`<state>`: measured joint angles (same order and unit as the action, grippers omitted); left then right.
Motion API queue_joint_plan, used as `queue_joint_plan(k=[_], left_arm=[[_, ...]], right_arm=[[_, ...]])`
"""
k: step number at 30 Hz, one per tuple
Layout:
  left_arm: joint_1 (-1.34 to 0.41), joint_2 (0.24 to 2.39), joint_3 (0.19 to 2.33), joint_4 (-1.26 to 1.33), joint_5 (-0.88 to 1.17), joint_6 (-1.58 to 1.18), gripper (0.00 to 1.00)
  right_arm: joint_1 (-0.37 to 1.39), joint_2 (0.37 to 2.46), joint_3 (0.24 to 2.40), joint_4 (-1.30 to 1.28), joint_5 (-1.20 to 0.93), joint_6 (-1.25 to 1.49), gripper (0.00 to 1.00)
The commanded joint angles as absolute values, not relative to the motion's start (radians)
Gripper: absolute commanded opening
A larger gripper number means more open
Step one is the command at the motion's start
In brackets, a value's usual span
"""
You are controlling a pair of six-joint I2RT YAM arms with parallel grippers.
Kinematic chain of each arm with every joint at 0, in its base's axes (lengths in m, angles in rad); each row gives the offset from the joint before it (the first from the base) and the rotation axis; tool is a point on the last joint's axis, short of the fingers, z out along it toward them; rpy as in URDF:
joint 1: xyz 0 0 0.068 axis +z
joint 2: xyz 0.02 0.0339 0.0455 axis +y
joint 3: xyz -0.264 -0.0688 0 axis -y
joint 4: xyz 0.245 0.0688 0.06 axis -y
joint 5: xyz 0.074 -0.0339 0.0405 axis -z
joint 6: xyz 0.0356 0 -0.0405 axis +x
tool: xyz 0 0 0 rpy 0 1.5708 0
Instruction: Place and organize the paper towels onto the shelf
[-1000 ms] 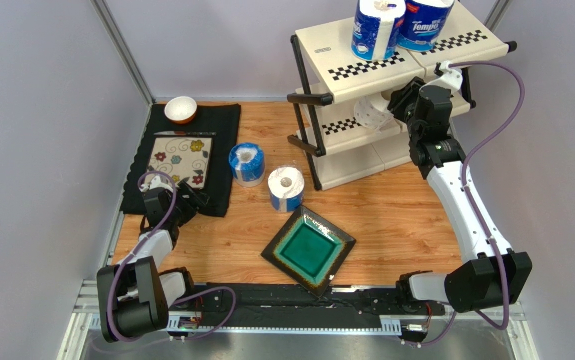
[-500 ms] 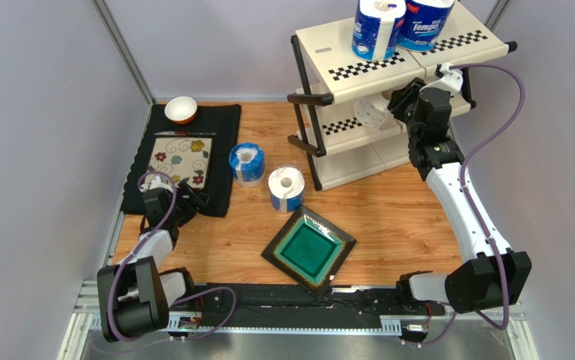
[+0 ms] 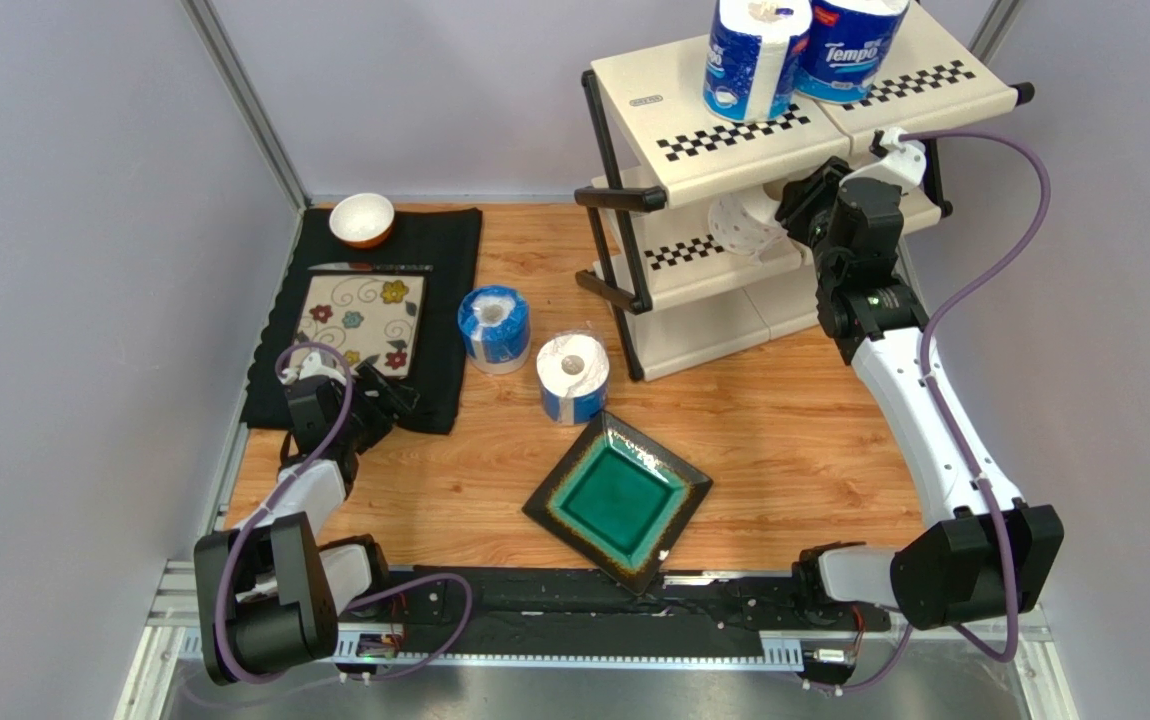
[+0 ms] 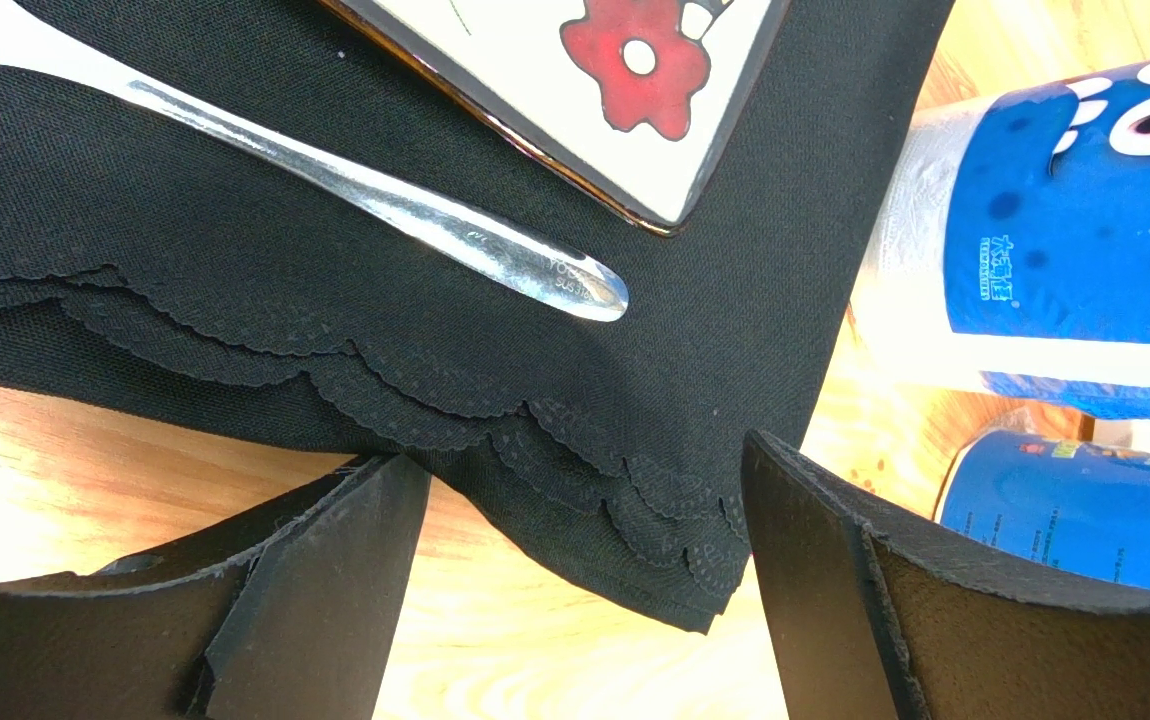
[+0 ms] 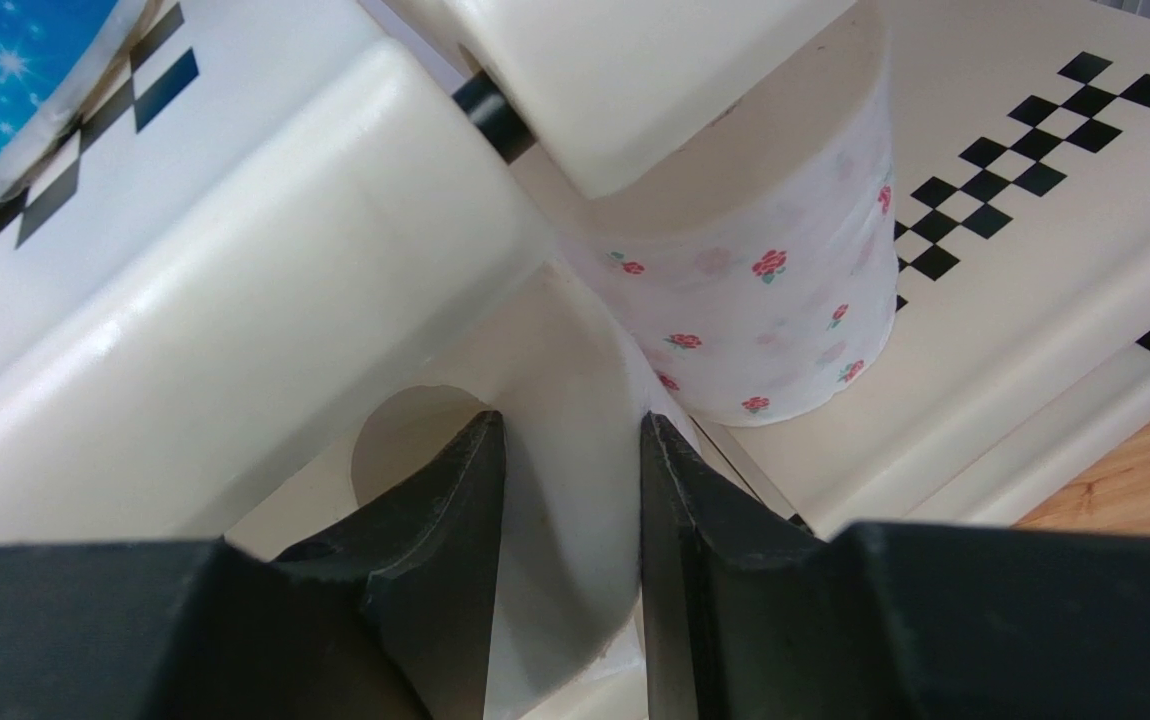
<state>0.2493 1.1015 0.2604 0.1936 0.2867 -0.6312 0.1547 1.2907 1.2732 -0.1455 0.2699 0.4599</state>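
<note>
The shelf (image 3: 653, 93) stands at the back right, with two blue-and-white wrapped paper towels (image 3: 754, 57) (image 3: 849, 45) on its top tier. My right gripper (image 3: 789, 203) is at the middle tier, shut on the wall of a plain white roll (image 3: 739, 225). In the right wrist view the gripper (image 5: 569, 428) pinches that roll (image 5: 574, 338), one finger inside its core. A flower-printed roll (image 5: 777, 285) stands behind it on the tier (image 5: 1017, 210). Two more rolls (image 3: 494, 327) (image 3: 572, 375) stand on the table. My left gripper (image 3: 386, 398) (image 4: 581, 465) stands open and empty over the placemat's corner.
A green square plate (image 3: 619, 500) lies near the table's front. The black placemat (image 3: 439, 248) at the left carries a floral tile (image 3: 360, 320), a metal utensil (image 4: 431, 225) and a white bowl (image 3: 362, 219). Blue-wrapped rolls (image 4: 1077, 240) (image 4: 1077, 510) show right of the left fingers.
The right gripper has stayed still at the shelf with the white roll. The left arm has not moved.
</note>
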Motion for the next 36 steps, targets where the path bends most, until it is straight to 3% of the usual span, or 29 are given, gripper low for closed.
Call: queue_joint_plan(k=[1,10,24,36], left_arm=[[0.250,1.123,0.224,0.077,0.287,-0.640,0.86],[0.252,1.123,0.222,0.075,0.287,-0.638,0.86],[0.252,1.121,0.222,0.074,0.285,-0.638,0.86],[0.253,1.117,0.222,0.077,0.287,-0.640,0.86]], right_arm=[[0.150,1.250,1.276,-0.060,0.272,0.465,0.35],[0.150,1.253,1.290,-0.064,0.273,0.454,0.50],[0.149,1.247,1.276,-0.072,0.273,0.451,0.51],[0.132,1.056,1.255,-0.198,0.247,0.437,0.52]])
